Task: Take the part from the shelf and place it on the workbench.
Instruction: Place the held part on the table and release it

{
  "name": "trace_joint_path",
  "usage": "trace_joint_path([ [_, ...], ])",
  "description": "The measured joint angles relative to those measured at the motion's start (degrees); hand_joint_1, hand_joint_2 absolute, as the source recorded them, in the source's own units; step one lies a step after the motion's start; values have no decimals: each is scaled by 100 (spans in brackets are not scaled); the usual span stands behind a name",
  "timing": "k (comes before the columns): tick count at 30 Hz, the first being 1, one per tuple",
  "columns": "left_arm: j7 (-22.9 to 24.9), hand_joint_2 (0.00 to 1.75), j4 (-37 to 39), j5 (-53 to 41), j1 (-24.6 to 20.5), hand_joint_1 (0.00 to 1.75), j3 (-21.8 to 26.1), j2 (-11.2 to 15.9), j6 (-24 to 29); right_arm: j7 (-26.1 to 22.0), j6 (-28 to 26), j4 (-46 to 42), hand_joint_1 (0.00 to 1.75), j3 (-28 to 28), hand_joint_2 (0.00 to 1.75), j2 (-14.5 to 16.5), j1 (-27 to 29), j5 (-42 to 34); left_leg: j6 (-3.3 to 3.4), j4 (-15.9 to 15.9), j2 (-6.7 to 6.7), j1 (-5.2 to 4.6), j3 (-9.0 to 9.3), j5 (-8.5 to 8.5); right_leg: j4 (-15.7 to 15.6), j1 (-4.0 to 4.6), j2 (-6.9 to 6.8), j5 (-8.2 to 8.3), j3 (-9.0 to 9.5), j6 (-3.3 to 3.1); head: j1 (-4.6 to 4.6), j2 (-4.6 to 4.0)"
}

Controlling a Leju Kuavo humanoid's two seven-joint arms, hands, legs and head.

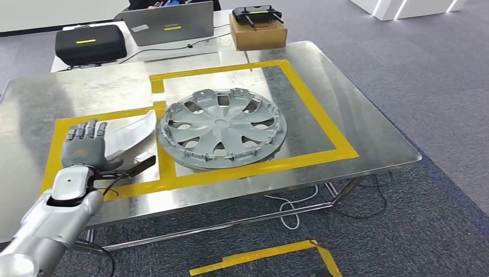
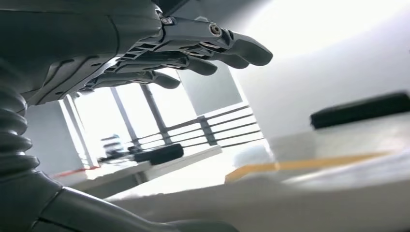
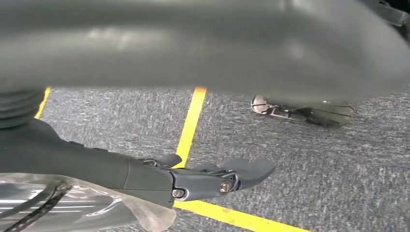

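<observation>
A shiny sheet-metal bench [image 1: 357, 124], marked with yellow tape, is topped by a round silver plastic wheel cover [image 1: 222, 127] and a curved silver trim part [image 1: 134, 134]. The left hand [image 1: 84, 148] is spread flat, empty, beside the part; the right hand [image 3: 203, 180] is extended, empty, above carpet.

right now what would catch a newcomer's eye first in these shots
The silver hubcap lies flat in the middle of the metal workbench, inside the yellow tape outline. Beside it, the left hand is spread out next to a curved silver part on the bench.
</observation>
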Motion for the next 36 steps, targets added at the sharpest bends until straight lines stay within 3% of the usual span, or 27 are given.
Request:
trace_joint_path([
  [5,-790,0,-2276,647,1349,0,27,-395,524,0,-57,0,0,-27,0,0,88,-199,18,0,15,-6,1,-23,-7,-5,19,-12,2,11,2,0],
  [9,-1154,0,-3887,1188,2412,0,-134,-585,1183,-8,-116,-1,0,-102,0,4,168,-320,44,13,26,-13,4,-56,-21,-14,24,-26,10,30,1,0],
  [13,-1531,0,-4884,1853,3170,0,-151,-659,1729,-16,-191,-2,0,-201,0,62,174,-396,91,41,25,-21,13,-88,-28,-23,17,-43,36,59,-1,0],
  [18,-1800,0,-5507,2180,3639,0,-103,-734,1877,-26,-226,-4,0,-267,0,122,152,-423,174,-4,28,-24,55,-61,-30,-30,1,-61,69,138,1,0],
  [20,-2090,0,-5666,2512,3818,0,-21,-820,1969,-42,-235,-7,0,-301,0,130,144,-447,217,-109,49,9,120,3,246,-24,-16,-258,-53,164,22,0],
  [22,-2557,0,-5774,3077,4077,0,135,-927,2003,-43,-246,-9,0,-345,0,134,144,-462,236,-141,76,23,137,26,967,-33,-32,-637,-385,187,46,0],
  [24,-3049,0,-5811,3721,4357,0,359,-1038,1905,-26,-266,-9,0,-391,0,137,152,-484,235,-134,92,23,129,25,1558,-45,-37,-830,-661,218,54,0],
  [25,-3252,0,-5809,3976,4479,0,496,-1103,1826,-21,-284,-9,0,-415,0,139,155,-504,229,-127,92,27,127,21,1553,-53,-40,-764,-655,230,54,0],
  [26,-3431,0,-5801,4178,4591,0,648,-1182,1737,-26,-308,-12,0,-445,0,141,156,-534,216,-111,85,33,126,13,1310,-62,-42,-594,-529,239,55,0],
  [28,-3710,0,-5780,4432,4768,0,943,-1353,1581,-59,-366,-24,0,-501,0,145,153,-591,164,-55,69,44,120,-21,517,-89,-29,-221,-120,255,56,0],
  [29,-3791,0,-5772,4498,4816,0,1032,-1409,1531,-73,-384,-30,0,-519,0,146,151,-608,143,-32,64,46,117,-35,236,-98,-21,-116,24,260,56,0],
  [30,-3831,0,-5767,4530,4840,0,1081,-1440,1506,-80,-394,-33,0,-526,0,146,150,-616,129,-17,62,46,114,-45,100,-103,-13,-79,95,263,57,0],
  [34,-3866,0,-5764,4559,4859,0,1122,-1476,1484,-91,-406,-35,0,-534,0,156,146,-620,118,-9,62,41,106,-52,63,-97,3,-126,116,263,60,0],
  [36,-3969,0,-5748,4641,4922,0,1277,-1576,1436,-121,-428,-49,0,-563,0,173,141,-633,81,30,56,23,73,-59,35,-78,24,-164,147,224,61,0],
])
